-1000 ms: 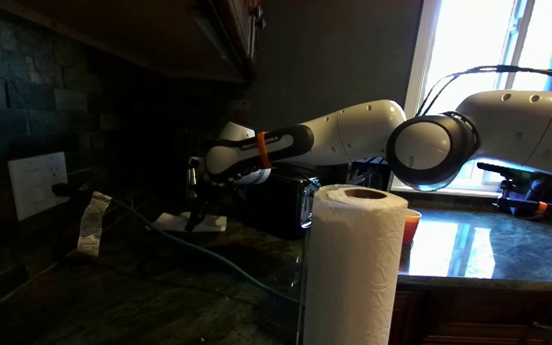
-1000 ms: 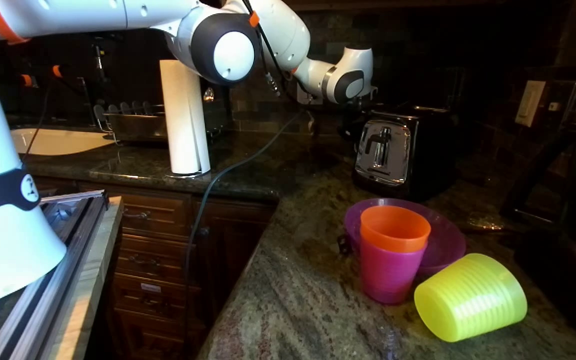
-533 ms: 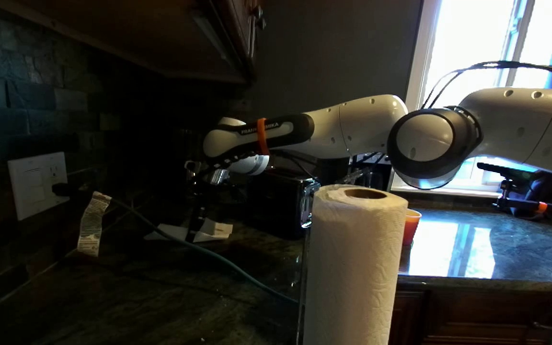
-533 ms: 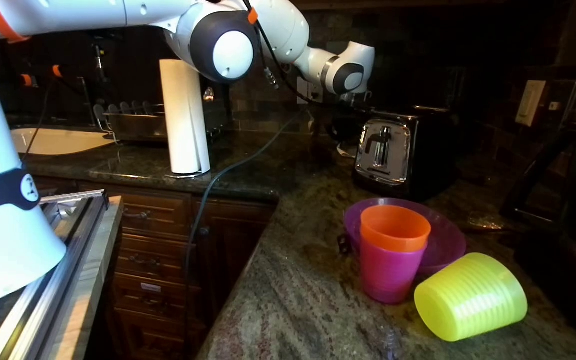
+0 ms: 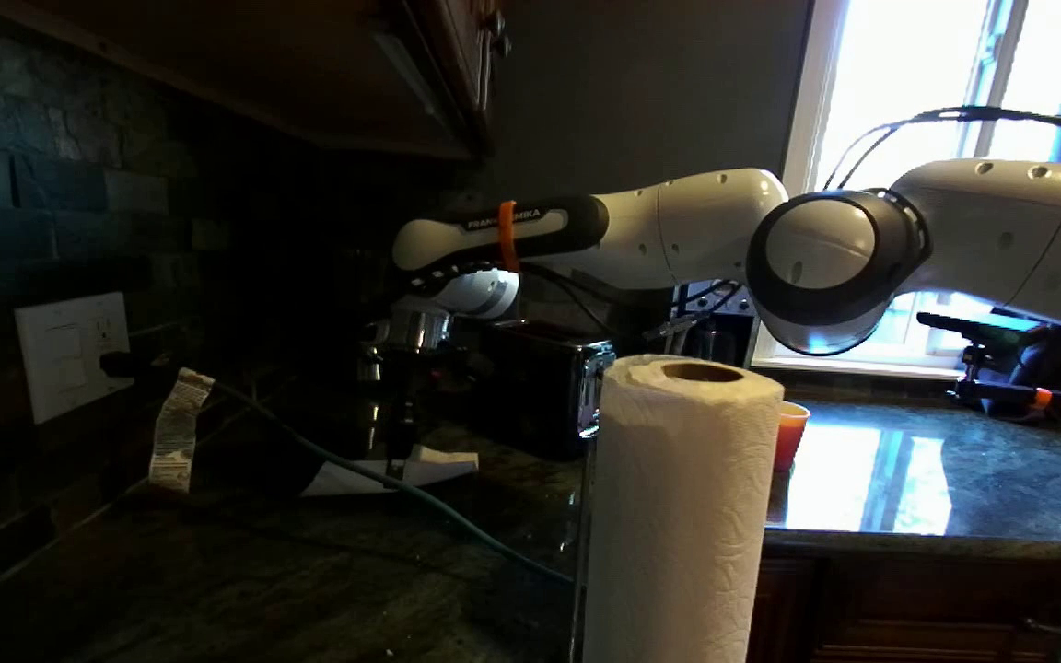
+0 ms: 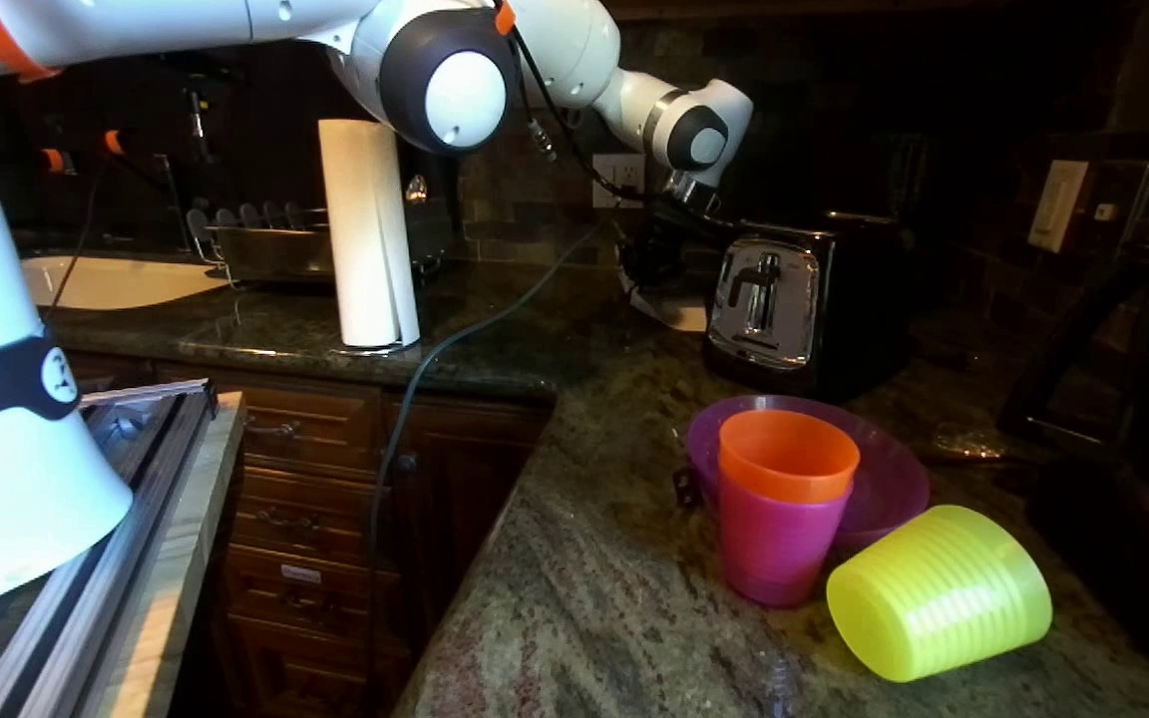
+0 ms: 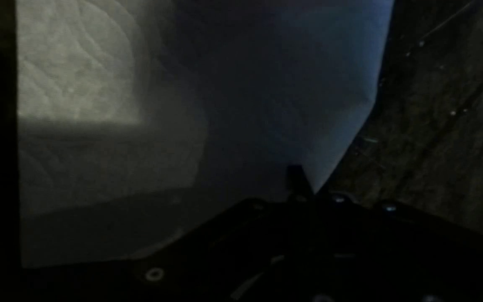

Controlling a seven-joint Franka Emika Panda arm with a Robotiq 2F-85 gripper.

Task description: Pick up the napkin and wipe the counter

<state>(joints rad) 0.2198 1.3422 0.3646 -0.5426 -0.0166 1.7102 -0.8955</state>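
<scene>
The napkin (image 5: 443,467) is a creased white sheet low over the dark counter (image 5: 309,571), beside the toaster. My gripper (image 5: 397,465) points down from above and is shut on the napkin. In the wrist view the napkin (image 7: 82,75) fills much of the picture and narrows to a point at the gripper (image 7: 308,191), where the fingers pinch it. Speckled counter (image 7: 442,126) shows to its right. Part of the napkin (image 6: 682,316) shows left of the toaster in an exterior view, under the dark gripper. Whether the whole sheet lies flat on the counter, I cannot tell.
A black and chrome toaster (image 6: 764,299) stands close beside the gripper. A teal cord (image 5: 457,516) crosses in front of the napkin. A paper towel roll (image 5: 678,516) stands on the counter. Stacked cups (image 6: 784,519), a yellow cup (image 6: 939,593) and a purple bowl (image 6: 899,489) sit past the toaster.
The gripper has dragged the napkin out from behind the toaster. In both exterior views the napkin sits lower than before, and the wrist has tilted.
</scene>
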